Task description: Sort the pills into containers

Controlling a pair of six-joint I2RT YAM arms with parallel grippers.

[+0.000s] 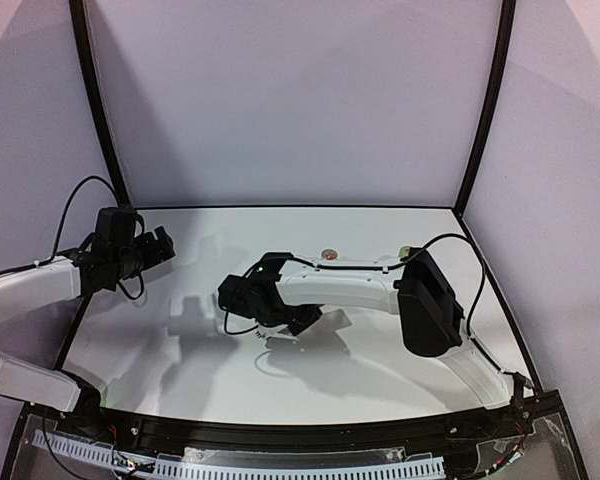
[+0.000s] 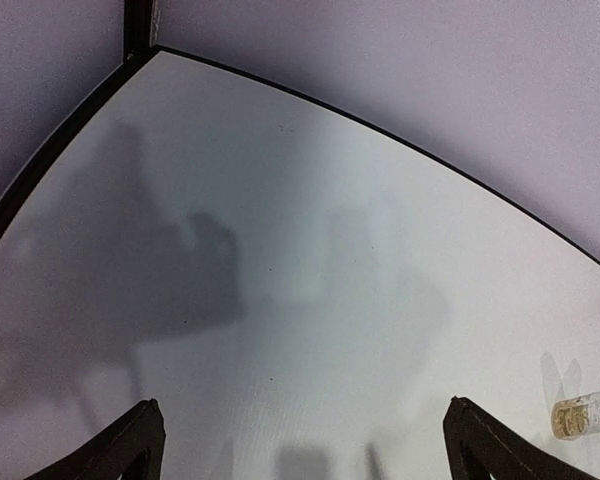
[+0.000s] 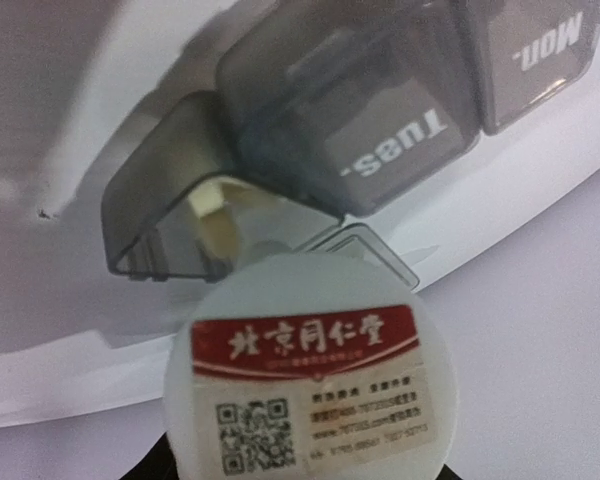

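In the right wrist view my right gripper (image 3: pixel 305 472) is shut on a white bottle (image 3: pixel 305 370) with a red and white label, seen from its base. The bottle is tipped over the containers (image 3: pixel 380 100), a grey strip with clear lids marked "Tues." and "Mon.". The end compartment (image 3: pixel 150 215) stands open, its lid (image 3: pixel 365 250) folded down, and a pale yellow pill (image 3: pixel 215 215) shows inside it. In the top view the right gripper (image 1: pixel 298 322) is low over the middle of the table and hides the strip. My left gripper (image 1: pixel 162 245) is open and empty, raised at the far left; its view (image 2: pixel 305 450) shows only bare table between the fingers.
A small brown round thing (image 1: pixel 328 254) and a greenish object (image 1: pixel 408 254) lie near the back of the table. A small clear vial (image 2: pixel 580 415) with yellowish contents lies at the right of the left wrist view. Black frame rails (image 1: pixel 280 207) edge the white table.
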